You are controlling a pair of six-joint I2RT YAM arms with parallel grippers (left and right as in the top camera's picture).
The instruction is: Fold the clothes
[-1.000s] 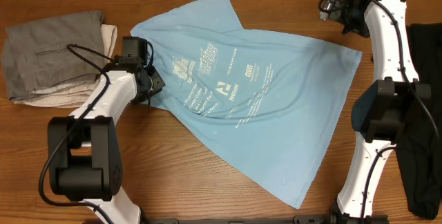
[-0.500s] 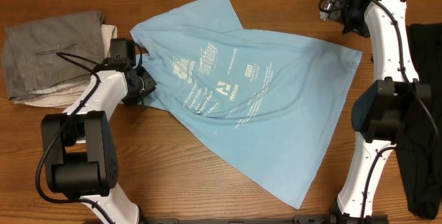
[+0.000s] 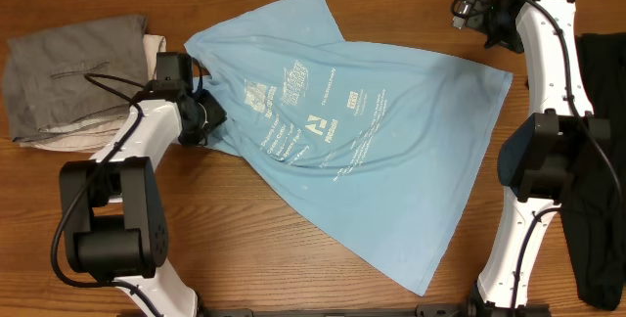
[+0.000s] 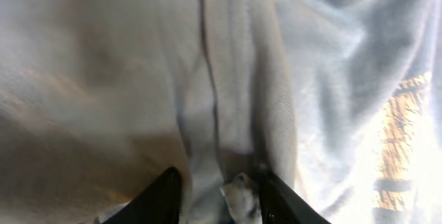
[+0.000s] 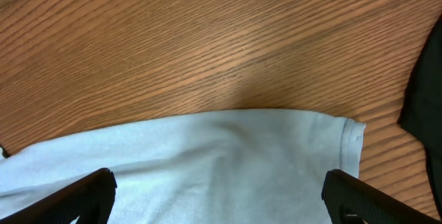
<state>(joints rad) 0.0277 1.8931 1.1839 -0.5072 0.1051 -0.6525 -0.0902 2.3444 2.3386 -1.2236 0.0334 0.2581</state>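
Shirt: the light blue T-shirt (image 3: 391, 160) lies spread across the middle of the bench (image 3: 293, 268), white print facing up, its long side running slantwise from far left to near right.
Done: very little, by the look of it – only a flap at the far left (image 3: 274, 19) appears to be laid over the body, and no tidy fold is seen.
Left to do: the sleeves and sides are judged yet to be brought in, and the length doubled over.
Left pincer (image 3: 202, 116): it is set at the shirt's left edge; its fingers (image 4: 166, 193) stand apart with cloth between them, but whether that cloth is pinched cannot be told.
Right pincer (image 3: 473, 9): it is spread wide and empty, held above the far right corner of the shirt.
Overhead only: the whole outline is shown, along with a grey pile (image 3: 68, 72) at the left and a dark garment (image 3: 599, 190) at the right edge.
Left wrist only: a seam (image 4: 207, 79) and bunched folds are shown close up – nothing of the layout.
Right wrist only: a hemmed edge (image 5: 349, 141) is shown on bare wood, with dark cloth just beside it.
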